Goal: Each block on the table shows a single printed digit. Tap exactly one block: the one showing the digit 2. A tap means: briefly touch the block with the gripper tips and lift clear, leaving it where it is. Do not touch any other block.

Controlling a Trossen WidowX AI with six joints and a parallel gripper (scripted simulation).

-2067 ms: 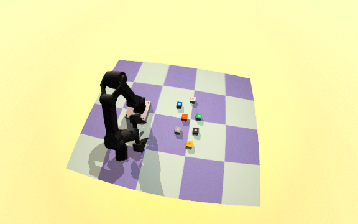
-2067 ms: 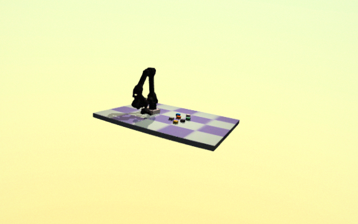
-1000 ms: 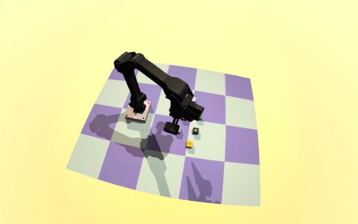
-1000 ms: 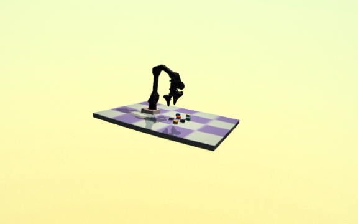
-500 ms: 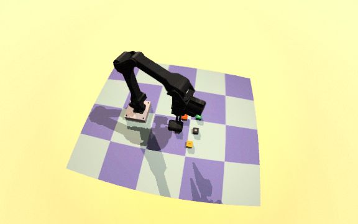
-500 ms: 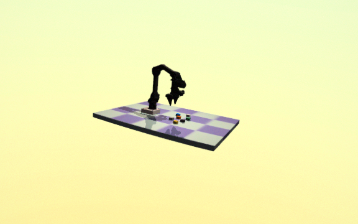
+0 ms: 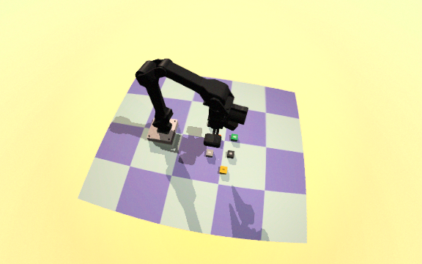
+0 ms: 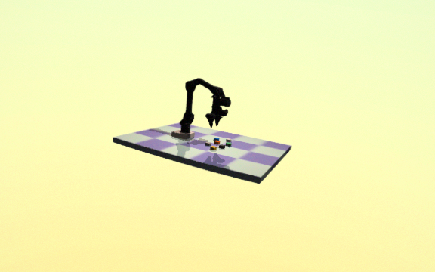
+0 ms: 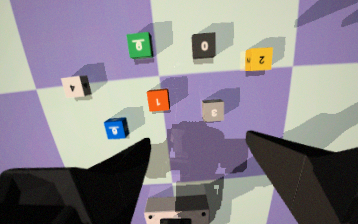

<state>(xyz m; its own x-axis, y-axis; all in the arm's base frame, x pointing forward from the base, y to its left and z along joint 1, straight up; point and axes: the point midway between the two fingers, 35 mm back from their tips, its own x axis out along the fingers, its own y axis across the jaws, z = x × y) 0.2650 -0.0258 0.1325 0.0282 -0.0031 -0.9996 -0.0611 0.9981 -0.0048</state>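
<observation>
The yellow block point(image 7: 223, 169) point(image 8: 213, 148) point(image 9: 260, 59) shows the digit 2, upside down in the wrist view, and sits at the upper right there. My gripper point(image 8: 214, 125) point(image 9: 198, 139) is open and empty, pointing down, well above the table. In the wrist view the yellow block lies ahead of the fingertips and to the right, not between them. In the top view the fingertips are hard to make out against the dark arm.
Near it stand a black block point(image 7: 231, 154) point(image 9: 204, 46) with 0 and a grey block point(image 7: 209, 152) point(image 9: 213, 110) with 3. Farther left are an orange 1 block point(image 9: 158, 100), a pale 4 block point(image 9: 74, 87), a green block point(image 7: 234, 136) point(image 9: 139, 45) and a blue block point(image 9: 116, 128).
</observation>
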